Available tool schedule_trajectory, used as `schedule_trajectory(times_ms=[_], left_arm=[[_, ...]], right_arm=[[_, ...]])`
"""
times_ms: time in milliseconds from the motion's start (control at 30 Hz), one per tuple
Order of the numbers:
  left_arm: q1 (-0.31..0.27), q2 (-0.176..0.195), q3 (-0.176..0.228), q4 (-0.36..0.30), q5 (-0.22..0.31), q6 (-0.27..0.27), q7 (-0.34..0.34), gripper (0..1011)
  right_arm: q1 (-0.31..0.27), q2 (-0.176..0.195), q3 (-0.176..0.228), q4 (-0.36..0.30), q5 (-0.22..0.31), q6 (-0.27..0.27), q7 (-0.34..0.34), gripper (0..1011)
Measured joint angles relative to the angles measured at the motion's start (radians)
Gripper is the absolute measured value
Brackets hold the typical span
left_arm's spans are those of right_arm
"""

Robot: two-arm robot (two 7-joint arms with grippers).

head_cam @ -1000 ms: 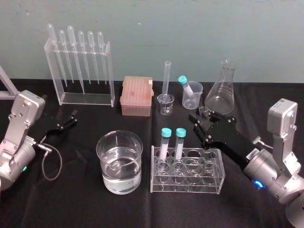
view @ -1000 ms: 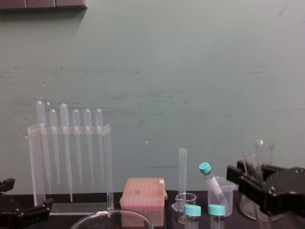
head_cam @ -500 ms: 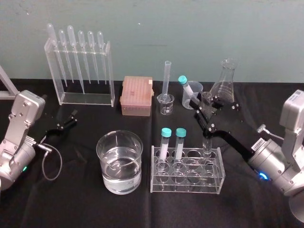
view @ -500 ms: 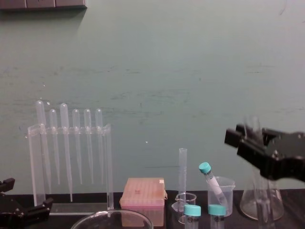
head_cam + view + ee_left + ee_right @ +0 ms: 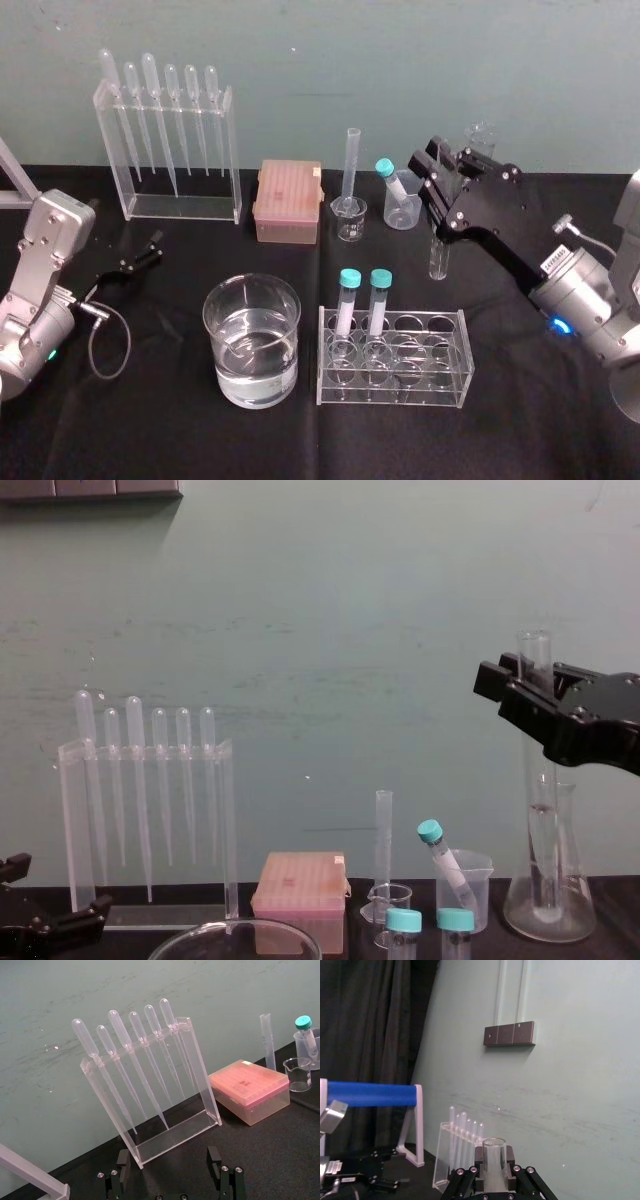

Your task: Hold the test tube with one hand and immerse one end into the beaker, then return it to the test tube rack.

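Status: the right gripper (image 5: pixel 436 176) is raised above the table with its jaws closed on the test tube (image 5: pixel 437 255), gripping the upper part of the glass. The test tube is upright. Its open lipped mouth stands above the fingers and its rounded end hangs free below them. In the head view the lower end lies beyond the right rear corner of the test tube rack (image 5: pixel 395 396), clear of the compartments. In the chest view the test tube (image 5: pixel 543 825) overlaps the conical flask (image 5: pixel 580 910). The right wrist view shows the tube mouth (image 5: pixel 494 1157) seated between the fingers of the right gripper (image 5: pixel 494 1176).

The beaker (image 5: pixel 216 330) holds clear liquid and stands on the black table cover just left of the test tube rack, well apart from the test tube. Two teal-capped tubes (image 5: pixel 349 300) occupy left-hand compartments of the rack.

The left gripper (image 5: pixel 140 258) rests low at the left side of the table. In the left wrist view the left gripper (image 5: pixel 168 1165) has its jaws spread with nothing between them, facing the pipette stand (image 5: pixel 200 1085).
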Motion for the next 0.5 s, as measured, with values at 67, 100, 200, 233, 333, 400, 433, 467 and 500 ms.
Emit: schedule_trajectory(times_ms=[67, 100, 200, 233, 333, 400, 433, 467, 500], left_arm=[[0.0, 0.0, 0.0, 0.0, 0.0, 0.0, 0.0, 1000], [0.0, 0.0, 0.0, 0.0, 0.0, 0.0, 0.0, 1000], [0.0, 0.0, 0.0, 0.0, 0.0, 0.0, 0.0, 1000], [0.0, 0.0, 0.0, 0.0, 0.0, 0.0, 0.0, 1000], [0.0, 0.0, 0.0, 0.0, 0.0, 0.0, 0.0, 1000], [0.0, 0.0, 0.0, 0.0, 0.0, 0.0, 0.0, 1000], [0.0, 0.0, 0.0, 0.0, 0.0, 0.0, 0.0, 1000], [0.0, 0.0, 0.0, 0.0, 0.0, 0.0, 0.0, 1000], [0.0, 0.0, 0.0, 0.0, 0.0, 0.0, 0.0, 1000]], right_arm=[[0.017, -0.006, 0.0, 0.016, 0.001, -0.004, 0.006, 225], [0.022, -0.007, 0.0, 0.019, 0.002, -0.005, 0.007, 225], [0.046, -0.013, 0.0, 0.036, 0.008, -0.009, 0.016, 225], [0.051, -0.014, 0.0, 0.04, 0.011, -0.011, 0.019, 225], [0.075, -0.021, -0.001, 0.054, 0.021, -0.014, 0.029, 225], [0.092, -0.026, -0.005, 0.066, 0.032, -0.014, 0.037, 225], [0.097, -0.028, -0.006, 0.07, 0.034, -0.013, 0.04, 225], [0.102, -0.029, -0.008, 0.075, 0.037, -0.012, 0.042, 225], [0.111, -0.031, -0.012, 0.084, 0.041, -0.007, 0.047, 225]])
